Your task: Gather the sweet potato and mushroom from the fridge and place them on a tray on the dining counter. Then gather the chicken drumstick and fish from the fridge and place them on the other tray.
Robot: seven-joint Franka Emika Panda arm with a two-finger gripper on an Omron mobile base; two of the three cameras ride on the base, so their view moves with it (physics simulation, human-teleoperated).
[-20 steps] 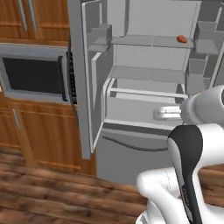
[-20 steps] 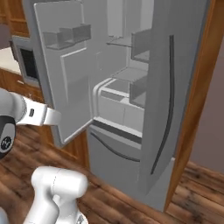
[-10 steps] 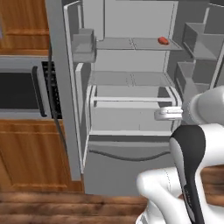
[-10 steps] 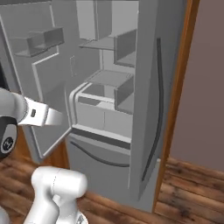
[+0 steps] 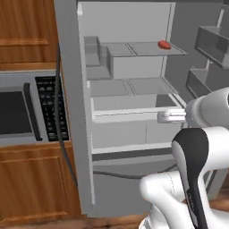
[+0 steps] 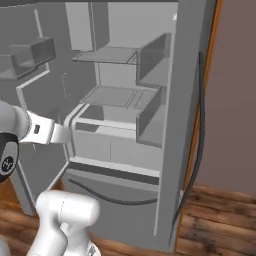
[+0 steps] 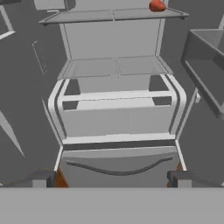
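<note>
**2 fridge doors open, base now squared up to the shelves**

Nearest the camera, the claw (image 7: 112,178) hangs empty with its jaws spread wide, its 2 dark fingertips (image 7: 43,178) well apart at the bottom of the hand view, aimed at the lower part of the fridge (image 5: 71,112). Just beyond sit the freezer drawer handle (image 7: 118,168) and, above it, the pale crisper drawers (image 7: 116,116).

Over the last second the whole scene has slid and grown in both base views, so the base has driven closer and turned to face the open compartment; the things inside have not moved. The microwave (image 5: 27,112) now lies at the left edge.

Farthest in, on the upper glass shelf (image 5: 147,49), rests 1 small red-orange item (image 5: 164,44), probably the sweet potato, towards the right side. The mushroom, drumstick and fish cannot be made out.

With the approach apparently still under way, driving closer to the fridge looks like the next job; nothing is gathered yet.
</note>
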